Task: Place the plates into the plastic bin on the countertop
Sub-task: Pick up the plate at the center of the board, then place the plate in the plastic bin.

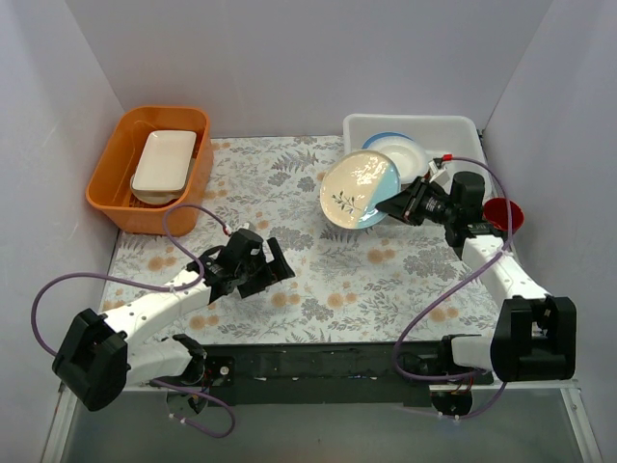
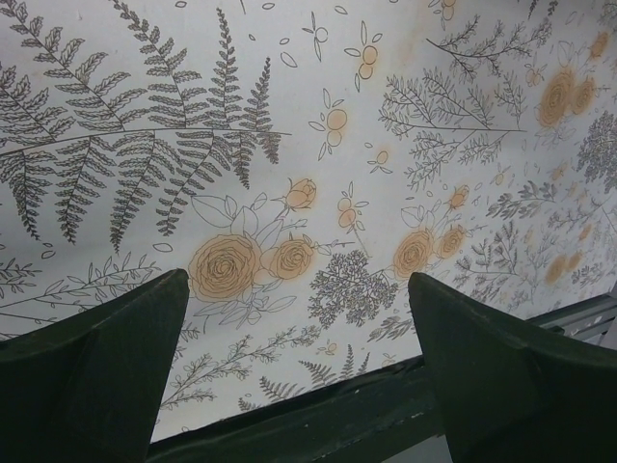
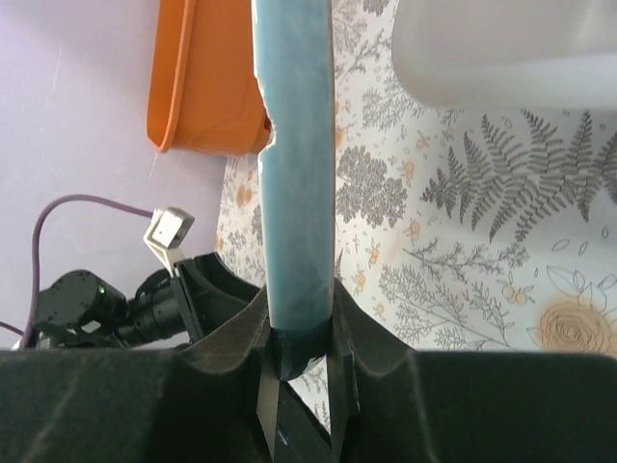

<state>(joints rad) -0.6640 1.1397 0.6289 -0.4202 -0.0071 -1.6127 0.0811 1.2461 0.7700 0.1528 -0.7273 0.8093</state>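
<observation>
Plate [image 1: 359, 188] pinched in right claw [image 1: 392, 204], hides near-left corner of bin [image 1: 453, 122].

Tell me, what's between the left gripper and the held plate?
Only bare countertop lies between left gripper and plate, seen in the top view.

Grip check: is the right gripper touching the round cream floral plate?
Touching. Right wrist view: right gripper pinches the round cream floral plate from both sides.

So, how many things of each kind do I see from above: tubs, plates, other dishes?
Tubs: 2 (orange tub, plastic bin)
Plates: 3 (floral plate in the right gripper; light blue plate and white plate in the bin)
White rectangular dish: 1
Red bowl: 1
Total: 7
</observation>
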